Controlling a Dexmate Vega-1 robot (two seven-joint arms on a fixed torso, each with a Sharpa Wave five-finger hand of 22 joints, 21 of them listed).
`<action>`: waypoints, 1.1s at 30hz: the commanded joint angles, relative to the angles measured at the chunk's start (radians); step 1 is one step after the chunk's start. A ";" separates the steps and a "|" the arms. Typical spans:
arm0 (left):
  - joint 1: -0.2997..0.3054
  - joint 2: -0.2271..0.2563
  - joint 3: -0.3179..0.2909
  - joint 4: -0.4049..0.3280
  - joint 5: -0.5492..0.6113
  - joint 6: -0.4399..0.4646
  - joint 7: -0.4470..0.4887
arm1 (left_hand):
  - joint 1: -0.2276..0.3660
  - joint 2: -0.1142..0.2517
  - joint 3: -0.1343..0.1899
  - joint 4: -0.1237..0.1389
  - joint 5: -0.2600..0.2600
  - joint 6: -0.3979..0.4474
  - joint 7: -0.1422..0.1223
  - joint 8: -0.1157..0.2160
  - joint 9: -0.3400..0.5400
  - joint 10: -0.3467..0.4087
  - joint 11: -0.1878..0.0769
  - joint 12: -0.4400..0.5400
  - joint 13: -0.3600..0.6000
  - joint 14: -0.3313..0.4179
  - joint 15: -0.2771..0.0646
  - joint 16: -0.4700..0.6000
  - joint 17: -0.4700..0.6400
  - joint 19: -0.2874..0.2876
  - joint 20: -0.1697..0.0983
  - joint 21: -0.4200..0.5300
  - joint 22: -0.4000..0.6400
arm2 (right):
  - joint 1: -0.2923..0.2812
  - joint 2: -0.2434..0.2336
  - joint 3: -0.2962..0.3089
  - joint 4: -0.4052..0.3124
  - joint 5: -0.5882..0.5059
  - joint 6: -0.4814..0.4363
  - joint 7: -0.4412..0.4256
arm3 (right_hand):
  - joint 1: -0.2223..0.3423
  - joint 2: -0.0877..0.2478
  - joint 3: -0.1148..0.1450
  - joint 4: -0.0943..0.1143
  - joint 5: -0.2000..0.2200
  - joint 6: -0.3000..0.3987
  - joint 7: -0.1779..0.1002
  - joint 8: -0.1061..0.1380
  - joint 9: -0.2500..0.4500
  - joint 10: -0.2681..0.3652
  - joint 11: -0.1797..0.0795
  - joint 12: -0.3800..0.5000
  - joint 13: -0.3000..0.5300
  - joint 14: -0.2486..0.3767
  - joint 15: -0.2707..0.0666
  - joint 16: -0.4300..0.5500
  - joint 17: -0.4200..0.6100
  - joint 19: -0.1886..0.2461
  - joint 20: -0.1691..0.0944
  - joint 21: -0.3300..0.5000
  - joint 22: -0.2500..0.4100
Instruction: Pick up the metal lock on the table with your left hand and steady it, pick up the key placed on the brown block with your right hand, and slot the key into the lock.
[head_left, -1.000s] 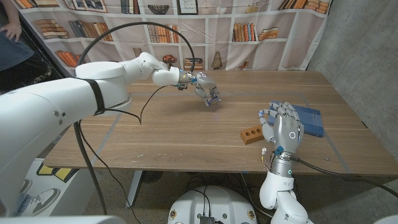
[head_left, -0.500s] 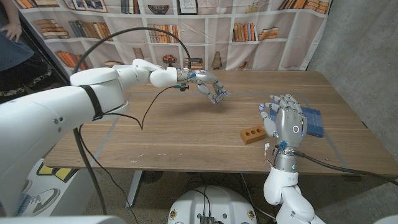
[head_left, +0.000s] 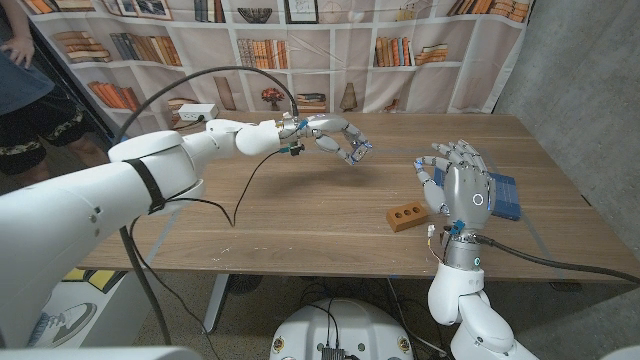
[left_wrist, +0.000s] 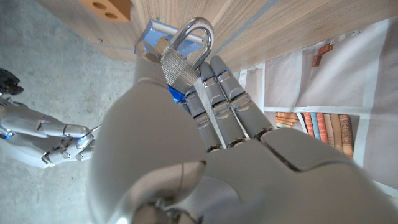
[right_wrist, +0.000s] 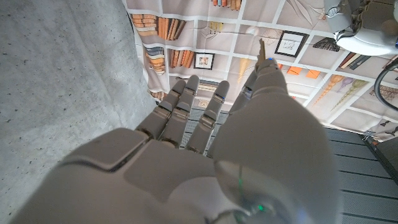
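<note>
So in the head view, the left hand (head_left: 335, 137) is up in the upper middle of the frame, lifted off the wooden table (head_left: 300, 215) with its fingers wrapped around something small and shiny, which I take to be the metal lock (head_left: 358, 150). Holding it in the air like that makes sense if it's meant to be steadied for the key. The right hand (head_left: 460, 190) stands upright at right of centre, fingers spread upward, just right of the brown block (head_left: 405, 215). A blue pad (head_left: 503, 195) lies behind it.

Left wrist view clears up the lock: the padlock (left_wrist: 183, 56) sits near the top centre, pinched against the fingers (left_wrist: 217, 99), shackle pointing away from the palm.

Right wrist view: a thin key (right_wrist: 262, 48) seems to stick out past the thumb tip in the upper middle, so I'd say that hand is pinching it, though it's tiny.
</note>
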 joint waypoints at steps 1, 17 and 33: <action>0.148 -0.001 -0.179 -0.009 -0.165 -0.055 -0.075 | 0.022 0.024 0.018 0.021 -0.003 0.027 0.016 0.002 0.005 0.011 0.001 -0.003 0.005 0.016 -0.097 0.003 0.003 0.005 -0.021 -0.002 0.002 | -0.017 -0.014 0.013 -0.070 -0.002 0.037 0.029 | 0.002 0.010 -0.003 -0.001 0.006 0.007 0.001 0.005 0.004 0.002 -0.001 -0.002 0.001 0.000 -0.138 -0.001 0.003 0.003 -0.076 0.000 0.001; 0.337 -0.003 -0.418 -0.162 -0.210 -0.070 -0.075 | 0.024 0.023 0.021 0.023 -0.005 0.030 0.018 -0.004 0.006 0.010 0.003 -0.007 0.006 0.012 -0.097 0.000 0.003 0.000 -0.019 -0.007 0.003 | -0.026 -0.081 0.084 -0.141 -0.001 0.136 0.101 | 0.006 0.014 -0.015 0.002 0.007 0.006 0.001 0.007 0.007 -0.002 -0.002 -0.002 0.001 -0.002 -0.138 -0.002 0.003 0.001 -0.077 0.000 0.001; 0.612 0.097 -0.642 -0.739 -0.158 0.322 -0.066 | 0.030 0.023 0.026 0.024 -0.006 0.029 0.017 -0.012 0.006 0.008 0.006 -0.012 0.007 0.003 -0.097 -0.003 0.004 -0.008 -0.019 -0.014 0.003 | -0.072 -0.194 0.298 -0.177 0.126 0.389 0.173 | 0.010 0.018 -0.024 0.003 0.006 0.002 0.001 0.009 0.010 -0.014 -0.003 -0.005 0.001 -0.012 -0.139 -0.004 0.003 -0.003 -0.082 -0.002 0.001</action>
